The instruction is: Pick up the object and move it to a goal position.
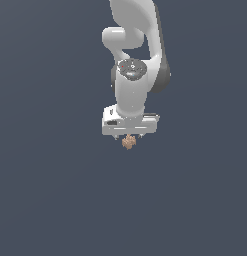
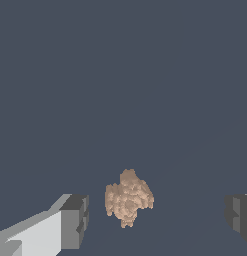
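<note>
No readable text or markings anywhere.

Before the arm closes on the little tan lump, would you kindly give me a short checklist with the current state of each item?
1. Gripper open: ok; both fingers stand apart, clear space on each side of the lump.
2. Lump between the fingers: ok in the wrist view, though it sits nearer one finger than the other.
3. Gripper above the lump: ok in the exterior view.
4. Fingers low enough to close around it: cannot tell.
5. Nothing else in the way: ok; only the plain dark floor shows.
6. Goal position located: cannot tell; no marker shows.
</note>
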Motion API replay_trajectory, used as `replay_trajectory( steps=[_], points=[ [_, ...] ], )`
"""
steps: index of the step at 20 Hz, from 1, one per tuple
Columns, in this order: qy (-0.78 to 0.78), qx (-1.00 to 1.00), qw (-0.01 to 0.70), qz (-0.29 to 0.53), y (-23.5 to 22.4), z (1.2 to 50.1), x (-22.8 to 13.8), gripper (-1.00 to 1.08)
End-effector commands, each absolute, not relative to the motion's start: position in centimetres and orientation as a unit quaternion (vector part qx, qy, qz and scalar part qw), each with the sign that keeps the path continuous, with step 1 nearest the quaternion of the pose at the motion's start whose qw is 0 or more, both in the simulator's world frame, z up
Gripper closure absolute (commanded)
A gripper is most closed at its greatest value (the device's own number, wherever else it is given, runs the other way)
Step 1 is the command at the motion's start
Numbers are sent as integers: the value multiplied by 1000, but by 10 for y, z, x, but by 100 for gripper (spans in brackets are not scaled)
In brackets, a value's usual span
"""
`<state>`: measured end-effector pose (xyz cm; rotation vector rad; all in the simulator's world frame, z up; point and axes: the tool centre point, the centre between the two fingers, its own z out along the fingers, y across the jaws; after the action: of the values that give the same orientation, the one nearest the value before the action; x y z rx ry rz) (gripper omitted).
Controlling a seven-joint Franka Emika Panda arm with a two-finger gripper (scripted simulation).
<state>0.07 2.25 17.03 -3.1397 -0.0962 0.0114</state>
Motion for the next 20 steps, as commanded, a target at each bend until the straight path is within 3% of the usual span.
replay_trajectory(
  steps=[1,20],
  points=[
    [-31,-1000,0,4,23,170,1,-92],
    [-46,-999,3,6,26,169,0,-92]
  ],
)
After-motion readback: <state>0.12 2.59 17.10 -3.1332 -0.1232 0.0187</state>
